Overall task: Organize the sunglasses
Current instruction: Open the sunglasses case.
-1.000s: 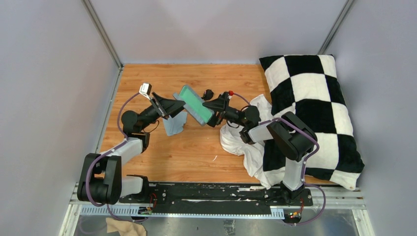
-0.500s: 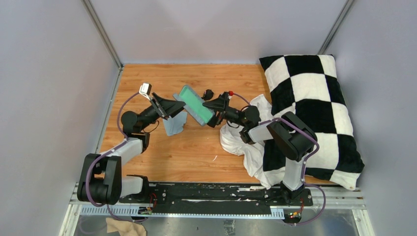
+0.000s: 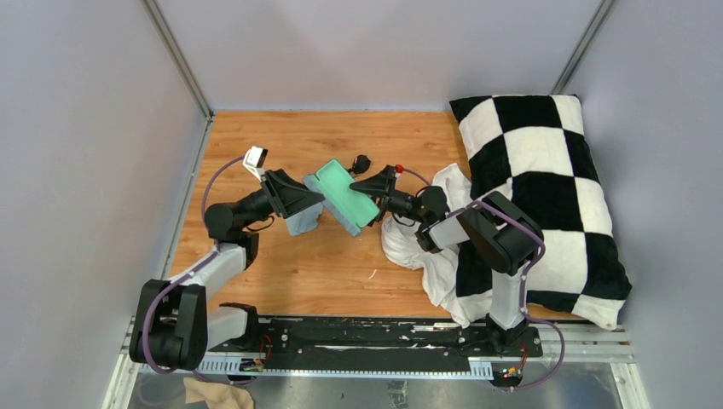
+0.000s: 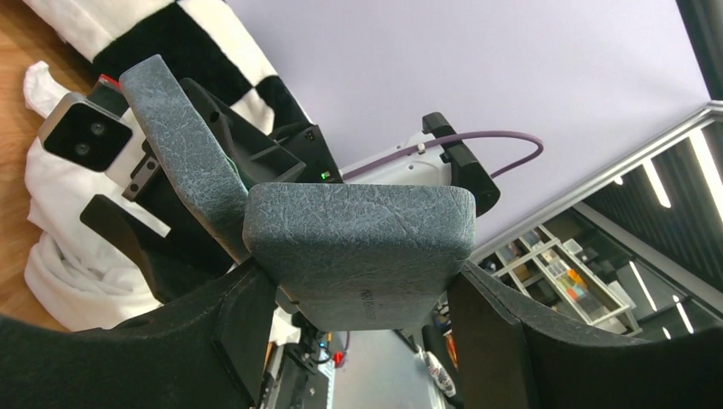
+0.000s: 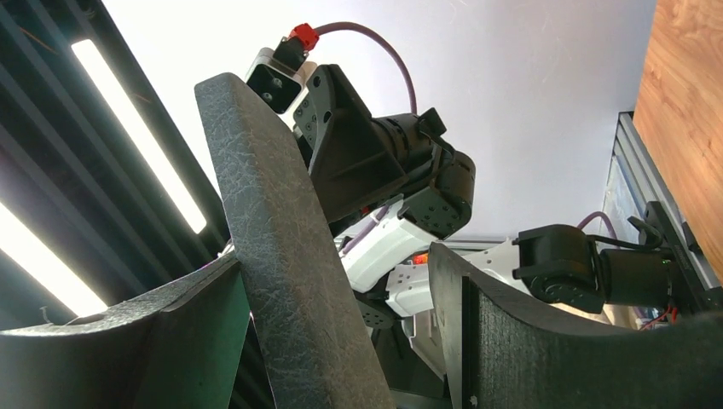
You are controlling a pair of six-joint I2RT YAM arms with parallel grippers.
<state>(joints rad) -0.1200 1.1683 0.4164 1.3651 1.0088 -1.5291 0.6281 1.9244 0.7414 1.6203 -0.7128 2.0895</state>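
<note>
The grey-blue case point(image 3: 345, 198) hangs open above the table's middle, its teal-green inside facing up. My left gripper point(image 3: 315, 199) is shut on the case's body point(image 4: 358, 243), which fills the gap between the fingers point(image 4: 239, 332). My right gripper point(image 3: 373, 187) straddles the raised lid point(image 5: 273, 213). The lid leans on one finger and a clear gap shows to the other finger point(image 5: 477, 324), so this gripper is open. A small black thing point(image 3: 359, 161), apparently the sunglasses, lies on the table just beyond the case.
A grey-blue cloth point(image 3: 300, 220) lies under the left gripper. A white cloth point(image 3: 418, 243) is heaped under the right arm. A large black-and-white checked pillow point(image 3: 546, 187) fills the right side. Grey walls close the table on three sides.
The case has swung lower and flatter, showing more of its green inside. The left gripper has moved slightly down in the top view with it; the right gripper has hardly moved there.
</note>
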